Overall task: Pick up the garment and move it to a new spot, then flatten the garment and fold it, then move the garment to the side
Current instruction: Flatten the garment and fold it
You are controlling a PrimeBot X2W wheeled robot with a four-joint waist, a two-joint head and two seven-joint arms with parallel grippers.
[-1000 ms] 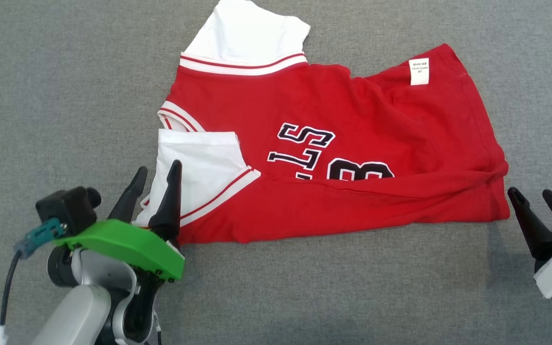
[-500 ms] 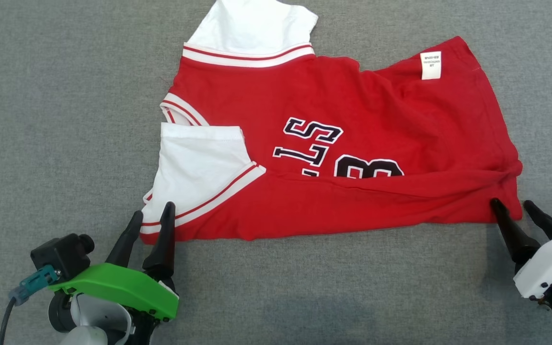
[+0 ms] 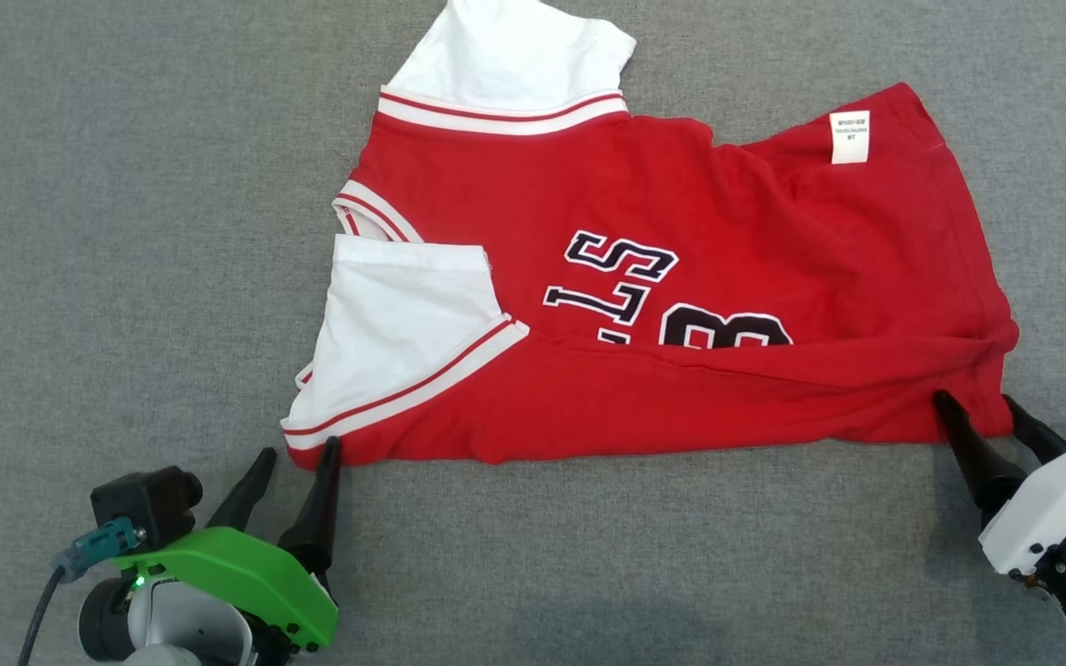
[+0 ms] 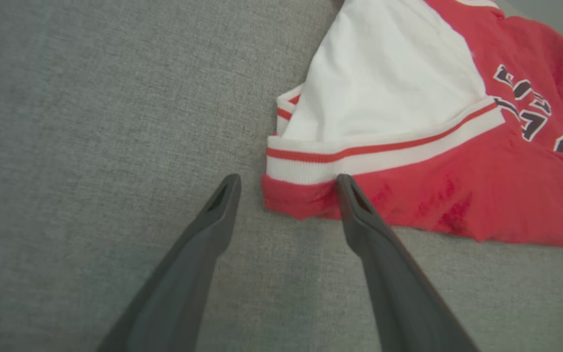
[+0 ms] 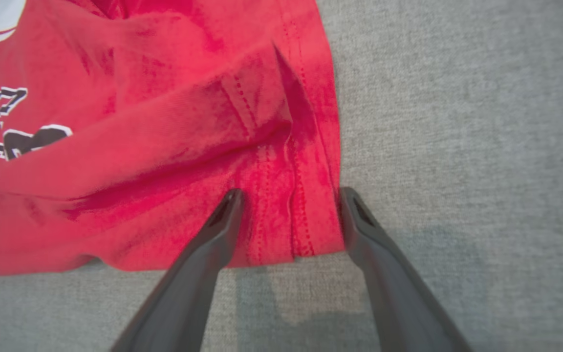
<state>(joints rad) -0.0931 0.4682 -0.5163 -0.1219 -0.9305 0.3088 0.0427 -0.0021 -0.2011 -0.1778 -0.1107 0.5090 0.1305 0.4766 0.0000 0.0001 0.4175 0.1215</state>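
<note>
just a plain grey woven surface (image 3: 126,185) all around, kinda felt-like, with a faint darker shadow patch (image 3: 588,636)

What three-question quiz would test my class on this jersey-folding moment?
1. True or false: the right jaws are shut on the red jersey.
2. Multiple choice: the folded white sleeve lies nearer A) the left jaws, B) the right jaws, C) the white label.
3. Fill in: the jersey lies on a ____ fabric surface.

Key: 1 false, they stand open at its lower hem corner; 2 A; 3 grey.
</note>
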